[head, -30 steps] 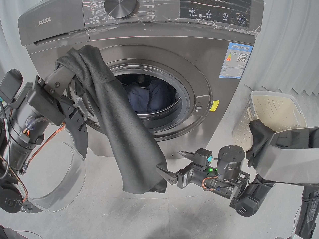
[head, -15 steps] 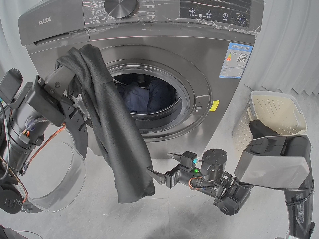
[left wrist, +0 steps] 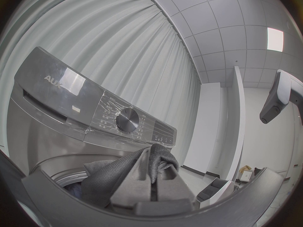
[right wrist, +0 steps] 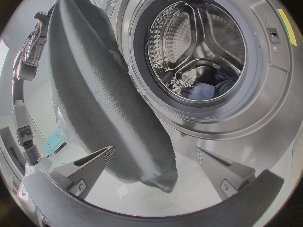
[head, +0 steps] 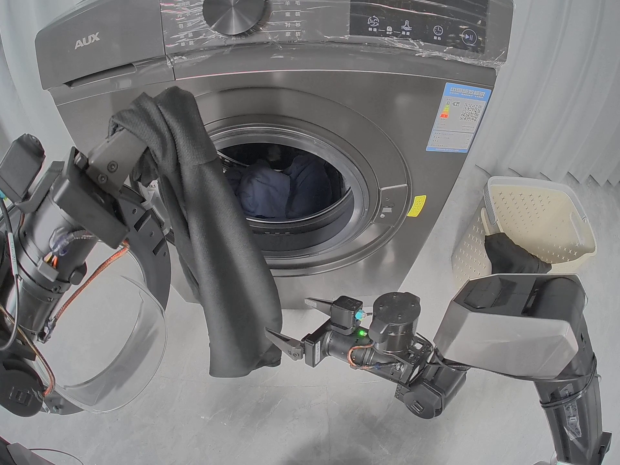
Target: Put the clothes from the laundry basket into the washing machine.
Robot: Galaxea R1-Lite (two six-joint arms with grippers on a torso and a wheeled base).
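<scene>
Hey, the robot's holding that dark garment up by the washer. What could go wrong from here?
1. The dark garment hangs long from the left end effector, beside the drum rather than inside it. Its tail could end up outside, draped over the rim or the open door.
2. The right end effector stands open at the garment's lower end. It may close on only a thin fold, which could slip free.

Setting: staged test room. Grey curtains (left wrist: 126, 54) hang behind the washing machine (head: 387, 130), its control panel (head: 323, 14) film-wrapped. Grid-tile ceiling (left wrist: 221, 26) with panel light (left wrist: 275, 39) overhead.
</scene>
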